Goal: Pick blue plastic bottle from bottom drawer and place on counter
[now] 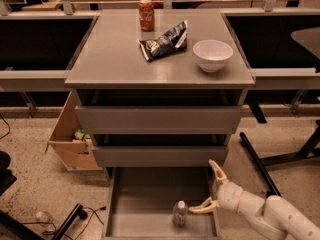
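Jaws (apart) beside blue plastic bottle (179, 213)

Warm, dim light from above leaves a soft sheen on the counter (115, 59) and deep shadow beneath it. The pale gripper (210, 190), fingers spread, catches light at the right edge of the shaded bottom drawer (145, 204).

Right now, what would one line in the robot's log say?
stage: pre-grasp | gripper: open, just right of blue plastic bottle | bottle: upright in bottom drawer | counter: bottle not yet there

Blue plastic bottle (179, 213) stands upright in open bottom drawer (142, 204), hand (210, 189) beside.
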### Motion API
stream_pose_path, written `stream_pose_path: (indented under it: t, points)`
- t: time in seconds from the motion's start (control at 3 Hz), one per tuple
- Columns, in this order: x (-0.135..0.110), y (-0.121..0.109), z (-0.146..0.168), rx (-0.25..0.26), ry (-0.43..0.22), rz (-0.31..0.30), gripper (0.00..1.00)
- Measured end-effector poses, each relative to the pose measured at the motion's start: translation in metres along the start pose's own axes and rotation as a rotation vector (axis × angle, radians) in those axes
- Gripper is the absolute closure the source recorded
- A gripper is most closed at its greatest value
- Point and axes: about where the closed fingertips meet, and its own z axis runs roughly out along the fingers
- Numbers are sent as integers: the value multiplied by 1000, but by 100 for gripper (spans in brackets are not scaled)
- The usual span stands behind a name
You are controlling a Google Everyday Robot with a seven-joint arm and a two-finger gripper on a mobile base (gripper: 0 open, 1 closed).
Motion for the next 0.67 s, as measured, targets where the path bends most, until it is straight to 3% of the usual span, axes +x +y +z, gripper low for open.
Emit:
stream_pose_path:
  t: [0.67]
  points:
    - [72,20,19,-28,60,58,0]
